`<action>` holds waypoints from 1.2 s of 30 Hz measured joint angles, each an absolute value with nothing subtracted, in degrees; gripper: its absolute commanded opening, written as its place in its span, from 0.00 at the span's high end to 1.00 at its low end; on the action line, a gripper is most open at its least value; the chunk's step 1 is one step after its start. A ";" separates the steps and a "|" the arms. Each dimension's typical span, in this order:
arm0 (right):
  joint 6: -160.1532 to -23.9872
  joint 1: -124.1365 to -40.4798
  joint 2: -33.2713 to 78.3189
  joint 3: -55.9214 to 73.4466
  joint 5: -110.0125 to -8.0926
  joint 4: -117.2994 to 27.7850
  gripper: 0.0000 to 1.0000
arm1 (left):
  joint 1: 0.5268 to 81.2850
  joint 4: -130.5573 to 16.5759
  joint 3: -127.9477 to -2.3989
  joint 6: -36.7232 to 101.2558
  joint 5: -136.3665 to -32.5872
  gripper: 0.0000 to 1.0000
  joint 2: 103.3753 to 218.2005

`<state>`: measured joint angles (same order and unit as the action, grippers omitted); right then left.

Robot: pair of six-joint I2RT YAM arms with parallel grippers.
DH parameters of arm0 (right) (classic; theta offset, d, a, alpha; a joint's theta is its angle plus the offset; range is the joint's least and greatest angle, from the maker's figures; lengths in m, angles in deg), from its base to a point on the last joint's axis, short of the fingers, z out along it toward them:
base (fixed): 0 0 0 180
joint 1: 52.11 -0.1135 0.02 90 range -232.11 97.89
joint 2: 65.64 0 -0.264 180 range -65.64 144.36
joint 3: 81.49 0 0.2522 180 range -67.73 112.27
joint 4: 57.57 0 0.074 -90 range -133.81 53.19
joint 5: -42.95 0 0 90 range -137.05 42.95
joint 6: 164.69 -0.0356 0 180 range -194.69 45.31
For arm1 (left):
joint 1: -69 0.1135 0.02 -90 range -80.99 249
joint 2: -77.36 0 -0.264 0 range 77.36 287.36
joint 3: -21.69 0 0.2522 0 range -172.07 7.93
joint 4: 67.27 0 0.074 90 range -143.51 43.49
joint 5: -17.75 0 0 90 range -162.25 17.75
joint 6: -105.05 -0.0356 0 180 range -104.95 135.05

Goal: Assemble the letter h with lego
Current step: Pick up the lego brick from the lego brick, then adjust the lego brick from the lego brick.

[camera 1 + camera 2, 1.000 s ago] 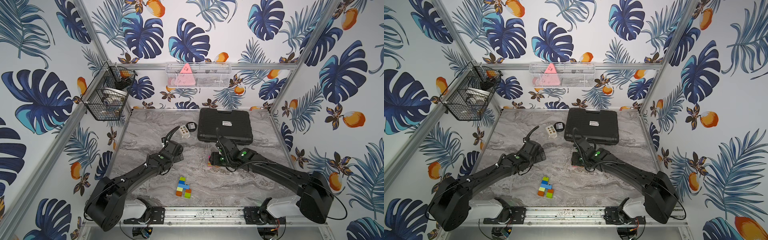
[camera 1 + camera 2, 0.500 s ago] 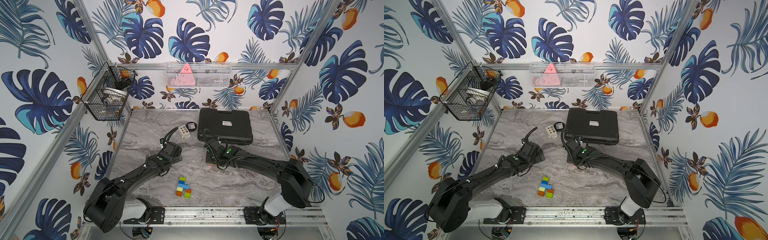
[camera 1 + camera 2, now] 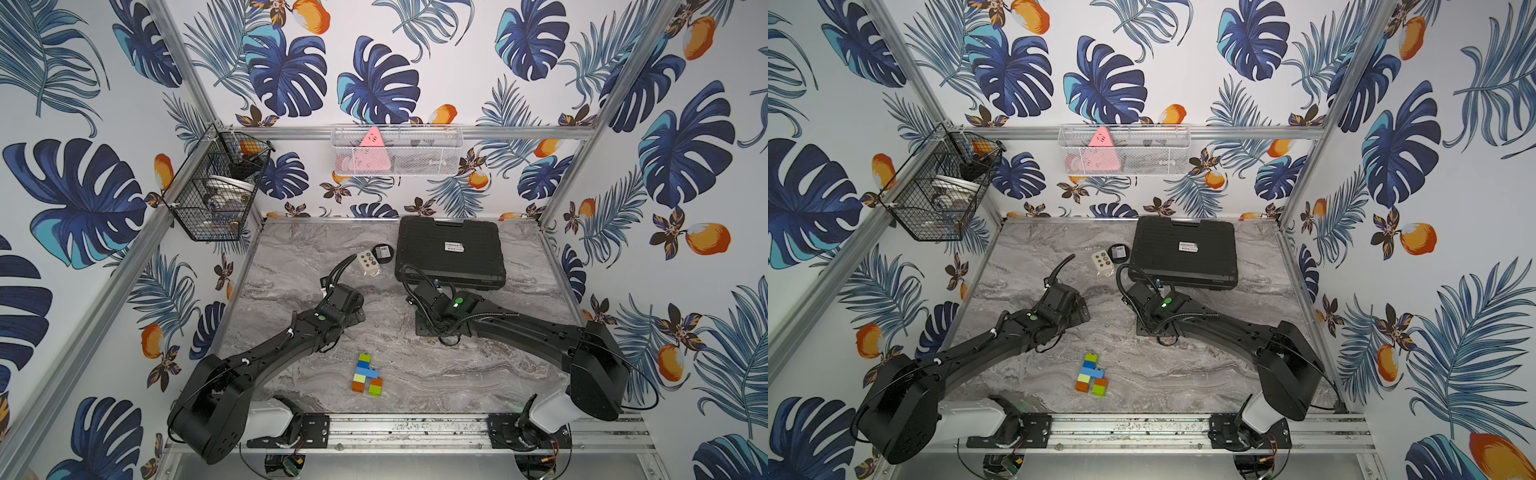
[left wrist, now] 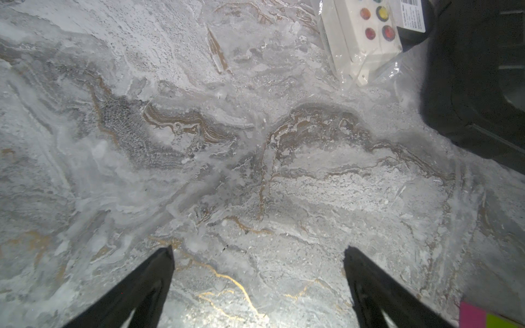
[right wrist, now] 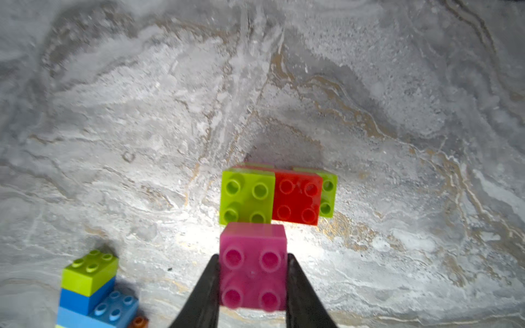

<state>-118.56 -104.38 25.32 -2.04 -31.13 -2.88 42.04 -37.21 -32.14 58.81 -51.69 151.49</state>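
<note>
Wore matte black, rounded shells on both the left arm and the right arm. Carried ribbed black cables looping near each wrist, and small green dots. Sat on white bases bolted to black screw-studded plates, lower frame. Ended in tapered black fingers on the left end effector.

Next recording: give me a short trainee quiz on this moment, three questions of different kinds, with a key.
1. True or false: the left gripper is holding a brick.
2. Which brick is the right gripper shut on? A. pink B. red C. blue
3. Fill in: the red brick has ___ bricks against its sides.
Key: 1 false, its fingers stand apart with nothing between them. 2 A, the pink brick. 3 lime green bricks.
</note>
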 measured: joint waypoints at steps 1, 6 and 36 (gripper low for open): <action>-118.59 -104.49 25.78 -2.02 -30.63 -3.08 0.71 | 42.04 -37.21 -32.14 58.81 -51.73 0.02 151.49; -118.85 -104.88 27.24 -1.51 -29.49 -3.01 0.70 | 42.04 -37.21 -32.14 58.81 -51.73 0.02 151.42; -114.04 -100.03 33.03 6.99 -36.64 -0.06 0.71 | 42.04 -38.50 -31.44 58.73 -52.54 0.02 150.74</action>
